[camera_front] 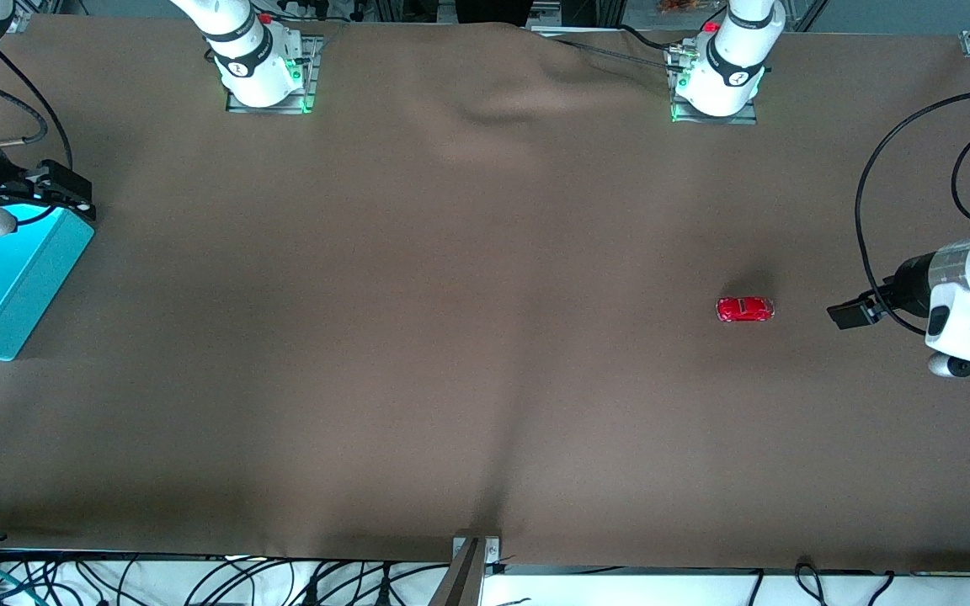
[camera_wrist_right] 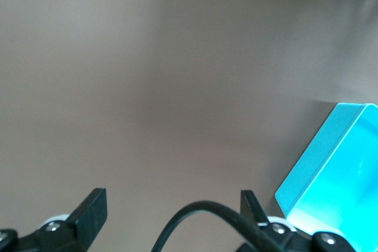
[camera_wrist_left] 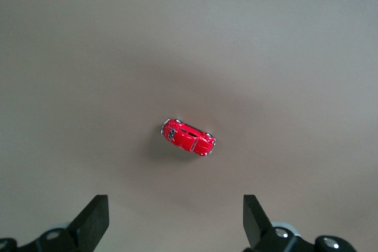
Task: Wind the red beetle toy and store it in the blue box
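Right now I see the red beetle toy (camera_front: pixel 744 309) sitting on its wheels on the brown table cloth (camera_front: pixel 451 337), toward the left arm's end of the table, its length running along the table between the 2 ends. I will use the toy as my landmark. Nothing touches it.

My left gripper (camera_front: pixel 849 314) hangs over the cloth just beside the toy, on the side toward the left arm's end of the table, and is clearly apart from it. In the left wrist view the toy (camera_wrist_left: pixel 188 137) lies out ahead of the 2 black fingers (camera_wrist_left: pixel 91 221), about midway between their lines. The jaws are spread as wide as they go, and they hold nothing.

The blue box (camera_front: pixel 5 282) stands well apart from the toy, at the right arm's end of the table, with its open top up and its lighter inside showing. Part of it runs off the edge of the front view.

My right gripper (camera_front: pixel 64 195) is over the corner of that box that lies farthest from the front camera. Its wrist view shows a box corner (camera_wrist_right: pixel 333 178) beside 1 black finger (camera_wrist_right: pixel 88 213) and a black cable (camera_wrist_right: pixel 207 219) looping across. Its jaws are also fully spread and hold nothing.
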You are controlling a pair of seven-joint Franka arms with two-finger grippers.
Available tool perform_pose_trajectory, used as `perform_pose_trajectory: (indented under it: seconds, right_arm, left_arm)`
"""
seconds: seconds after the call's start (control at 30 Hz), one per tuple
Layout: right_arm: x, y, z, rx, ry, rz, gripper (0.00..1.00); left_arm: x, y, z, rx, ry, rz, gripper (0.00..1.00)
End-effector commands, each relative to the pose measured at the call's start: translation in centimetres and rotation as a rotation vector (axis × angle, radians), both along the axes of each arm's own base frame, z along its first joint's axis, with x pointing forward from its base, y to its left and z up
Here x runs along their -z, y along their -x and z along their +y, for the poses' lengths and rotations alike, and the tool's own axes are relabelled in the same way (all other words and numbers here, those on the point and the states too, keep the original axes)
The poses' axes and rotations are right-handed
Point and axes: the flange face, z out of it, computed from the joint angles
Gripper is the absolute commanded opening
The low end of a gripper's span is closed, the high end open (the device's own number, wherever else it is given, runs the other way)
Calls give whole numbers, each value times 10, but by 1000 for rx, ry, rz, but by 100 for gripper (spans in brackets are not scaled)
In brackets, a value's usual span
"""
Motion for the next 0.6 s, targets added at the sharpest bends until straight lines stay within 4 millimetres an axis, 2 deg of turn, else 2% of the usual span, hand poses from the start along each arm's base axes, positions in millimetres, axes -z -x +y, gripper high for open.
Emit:
perform_pose_trajectory:
  seconds: [0.0,0.2,0.33,0.43,0.57]
  right_arm:
    - [-7,-3,-1,3,-12,-12,100]
    - [-7,-3,-2,6,-11,-12,100]
    - [-7,-3,-1,6,-16,-12,100]
    - [-7,-3,1,3,-15,-12,100]
    - [-7,-3,1,3,-16,-12,100]
  left_arm:
    - [4,8,-1,-91,-5,27,100]
    - [14,5,0,-165,-21,36,100]
    - [23,1,24,-327,-11,28,100]
    - [34,2,33,-427,9,28,100]
    - [59,4,33,-526,-21,38,100]
